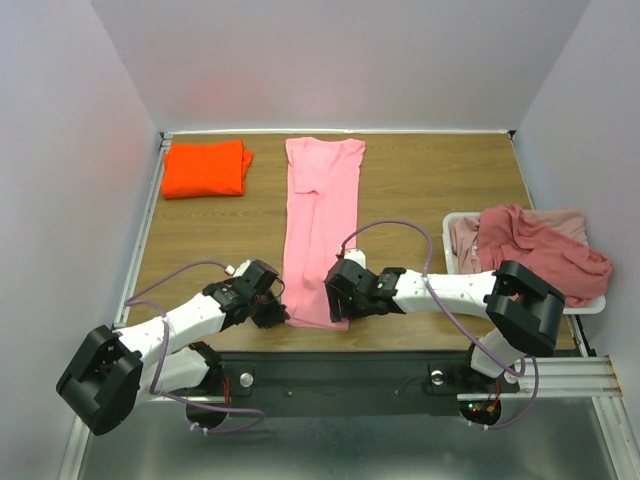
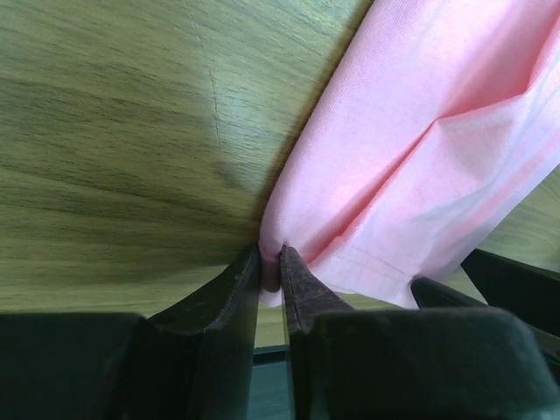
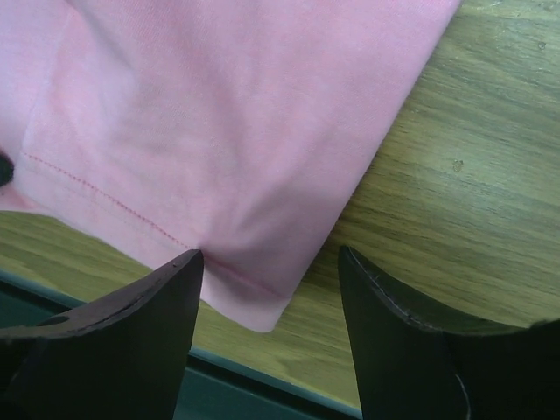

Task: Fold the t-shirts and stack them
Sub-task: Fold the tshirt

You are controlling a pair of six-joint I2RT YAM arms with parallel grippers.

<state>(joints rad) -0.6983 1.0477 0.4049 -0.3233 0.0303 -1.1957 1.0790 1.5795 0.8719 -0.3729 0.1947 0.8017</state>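
- Your left jaws are clenched on the near-left hem corner of the light pink t-shirt (image 1: 322,230). Only a thin nip of cloth sits between them, right at the tips. I judge that a quick lift could pull it free.
- Your right jaws stand apart, released, straddling the near-right hem corner. One finger is over the cloth and the other over bare bench (image 1: 420,180). The corner lies flat between them, not yet grasped. If you close too high, they may shut on nothing or catch only the top layer.
- The shirt runs away from both jaws as a long narrow strip, its collar end farthest from them. With one corner held and the other loose, raising the left side alone would likely skew the hem and drag the lengthwise fold open.
- The orange t-shirt (image 1: 204,168) lies folded well beyond the left jaws, out to their outer side. Carry the pink hem off line and the fold lands crooked, which makes for a poor stack later.
- The white tray (image 1: 452,222) sits outside the right jaws, with the heaped rose shirts (image 1: 530,245) spilling over its rim close to that arm's elbow. A wide swing could snag them.
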